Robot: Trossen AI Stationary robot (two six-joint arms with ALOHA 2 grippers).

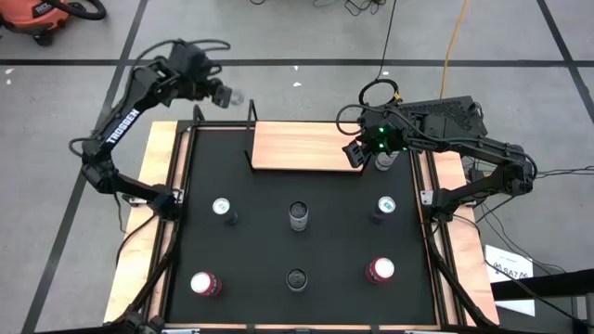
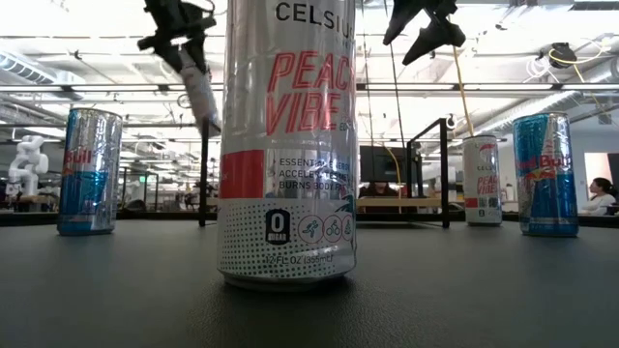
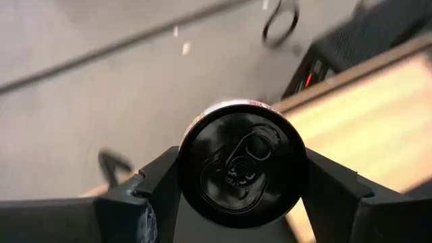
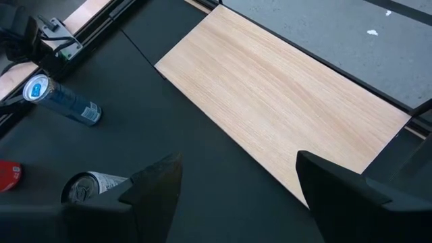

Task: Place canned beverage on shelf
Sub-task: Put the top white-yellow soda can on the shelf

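Matte black covers the counter (image 1: 306, 306), framed by pale wooden edge strips, with grey taped floor around it. At its far edge lies the shelf (image 1: 302, 147), a flat rectangular light-wood board with fine straight grain and thin black metal rails. Seven slim cylindrical aluminium cans stand on the black surface, one by the shelf's right end and six in two rows of three: two blue-and-silver Red Bull cans (image 1: 224, 210), two with black lids (image 1: 298, 215), one of which fills the low view with its glossy printed side, and two red cans with white tops. An eighth, the canned beverage (image 3: 241, 164), has a dark round lid with a pull tab and sits clamped between the angular black fingers of the left tool (image 1: 228, 96), held in the air beyond the shelf's far left corner. The right tool (image 4: 233, 179) hovers over the shelf's right end, fingers apart and holding nothing.
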